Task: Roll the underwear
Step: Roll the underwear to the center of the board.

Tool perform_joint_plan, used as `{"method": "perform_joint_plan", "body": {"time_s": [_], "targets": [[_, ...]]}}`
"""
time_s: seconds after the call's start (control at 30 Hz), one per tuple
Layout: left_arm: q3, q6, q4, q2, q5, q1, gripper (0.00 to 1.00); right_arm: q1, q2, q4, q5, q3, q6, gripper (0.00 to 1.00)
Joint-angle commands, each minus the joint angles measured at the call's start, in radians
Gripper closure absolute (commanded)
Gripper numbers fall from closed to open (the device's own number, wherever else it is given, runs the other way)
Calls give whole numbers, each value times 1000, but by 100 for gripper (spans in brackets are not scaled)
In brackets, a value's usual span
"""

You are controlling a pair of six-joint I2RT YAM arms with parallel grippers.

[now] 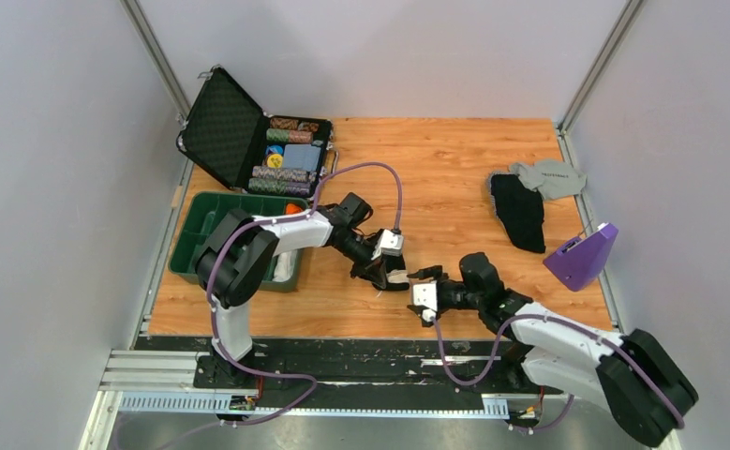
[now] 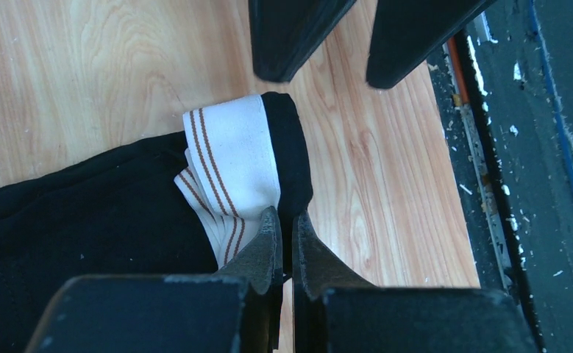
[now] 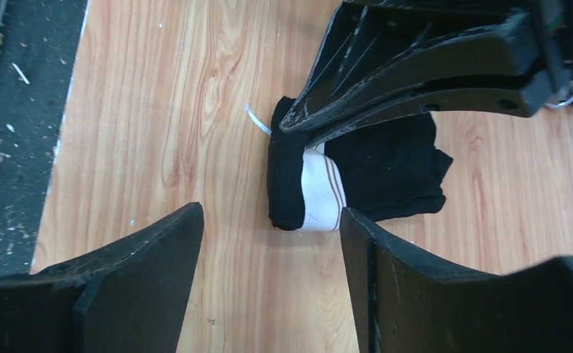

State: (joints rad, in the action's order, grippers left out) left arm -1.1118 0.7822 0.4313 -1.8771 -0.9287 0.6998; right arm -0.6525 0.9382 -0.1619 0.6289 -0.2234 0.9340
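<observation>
The underwear (image 2: 121, 220) is a bundle of black cloth with a white, brown-striped waistband (image 2: 232, 162), lying on the wooden table near the front edge. My left gripper (image 2: 287, 217) is shut on the black fold beside the waistband. In the right wrist view the underwear (image 3: 386, 169) lies ahead, with the left gripper (image 3: 298, 129) pinching its waistband end. My right gripper (image 3: 268, 209) is open and empty, a short way from the bundle and not touching it. From above, the left gripper (image 1: 391, 274) is over the mostly hidden underwear (image 1: 375, 275) and the right gripper is just to the right of it.
Another black garment (image 1: 518, 211) and a light grey lettered garment (image 1: 548, 178) lie at the back right. A purple object (image 1: 581, 258) stands at the right edge. A green bin (image 1: 197, 230) and an open case of chips (image 1: 286, 155) stand at the left. The table's front edge (image 2: 460, 184) is close.
</observation>
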Motion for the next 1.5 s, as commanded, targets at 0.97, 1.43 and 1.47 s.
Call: {"method": "perform_joint_plan", "body": {"time_s": [0.97,1.43,1.47], "targets": [[24,-124,-8,-69,-151,-114,100,-12,594,-190,-44,-245,207,70],[142,-482,-72,-31,-195,-136,100,102,666,735,134,-634,349,100],[149,-496,-89,-36,-195,-137,100,102,686,766,129,-660,348,100]]}}
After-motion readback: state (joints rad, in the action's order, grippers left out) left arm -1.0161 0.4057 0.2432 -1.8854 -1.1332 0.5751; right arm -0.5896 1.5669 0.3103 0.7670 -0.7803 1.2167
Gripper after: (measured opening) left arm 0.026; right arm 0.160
